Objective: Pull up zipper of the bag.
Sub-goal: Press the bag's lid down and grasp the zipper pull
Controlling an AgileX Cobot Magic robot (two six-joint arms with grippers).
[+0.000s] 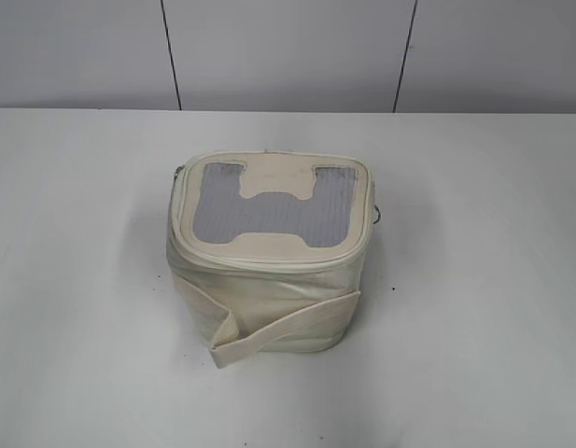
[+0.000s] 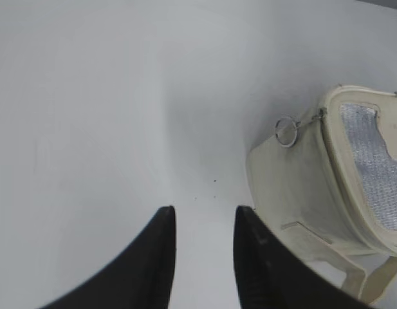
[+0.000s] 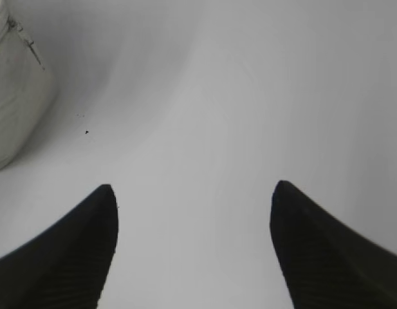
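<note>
The cream-white bag point(image 1: 269, 285) stands upright in the middle of the table, its grey mesh top point(image 1: 222, 210) bearing a bone-shaped patch. The zipper point(image 1: 259, 264) runs round the top panel, and a ring pull point(image 1: 376, 213) hangs at its right side. Neither arm shows in the exterior view. My left gripper point(image 2: 205, 209) hovers open over bare table, with the bag point(image 2: 295, 187) to its right and a silver ring pull point(image 2: 286, 132) ahead, apart from the fingers. My right gripper point(image 3: 193, 187) stands wide open and empty, the bag point(image 3: 15, 96) far off at the upper left.
The white table point(image 1: 82, 280) stretches out on all sides of the bag. A flat cream strap point(image 1: 288, 327) sticks out low from the bag's front. A pale panelled wall point(image 1: 288, 47) rises behind the table's far edge.
</note>
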